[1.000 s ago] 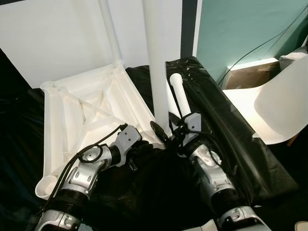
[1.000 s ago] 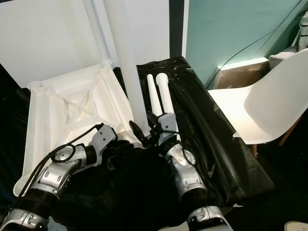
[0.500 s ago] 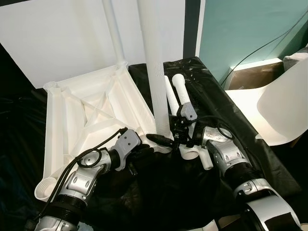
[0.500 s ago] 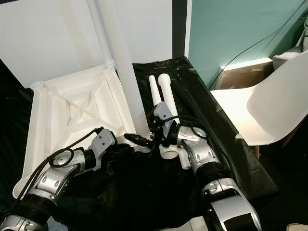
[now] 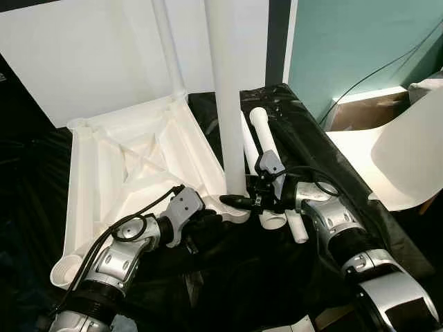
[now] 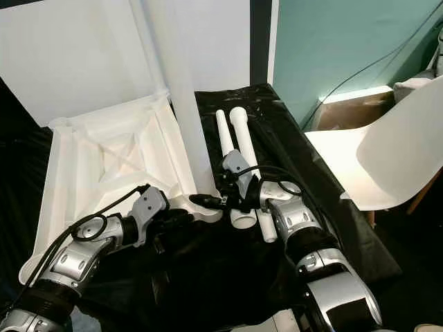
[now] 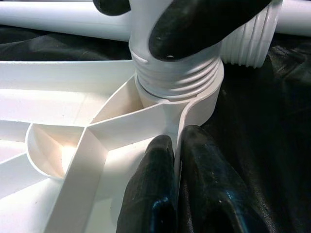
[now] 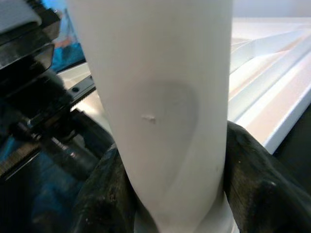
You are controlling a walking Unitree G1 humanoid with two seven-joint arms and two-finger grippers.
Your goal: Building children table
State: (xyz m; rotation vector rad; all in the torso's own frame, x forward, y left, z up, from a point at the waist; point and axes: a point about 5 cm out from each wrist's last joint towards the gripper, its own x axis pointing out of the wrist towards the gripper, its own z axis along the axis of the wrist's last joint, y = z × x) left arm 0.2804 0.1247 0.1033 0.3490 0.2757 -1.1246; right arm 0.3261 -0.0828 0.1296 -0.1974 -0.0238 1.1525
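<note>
The white plastic tabletop (image 5: pixel 104 173) lies upside down on a black sheet. One white leg (image 5: pixel 168 48) stands upright in its far corner. A second leg (image 5: pixel 227 104) stands in the near right corner socket (image 7: pixel 194 97), with its thread showing. My right gripper (image 5: pixel 234 201) reaches in from the right and is shut on this leg's base; its fingers (image 8: pixel 252 184) press both sides of the leg (image 8: pixel 160 97). My left gripper (image 7: pixel 177 165) is shut on the tabletop's rim just below that socket, and also appears as the left gripper (image 5: pixel 208 223) at the tabletop's near edge.
Two loose white legs (image 5: pixel 263 138) lie side by side on the black sheet (image 5: pixel 325 159), just behind my right gripper. A white chair (image 5: pixel 405 152) stands at the right, a cardboard box (image 5: pixel 360 111) behind it. A white wall panel (image 5: pixel 83 55) rises behind the tabletop.
My right arm has swung out to the right and turned, so its gripper now holds the upright leg from the side. The left gripper stays on the rim.
</note>
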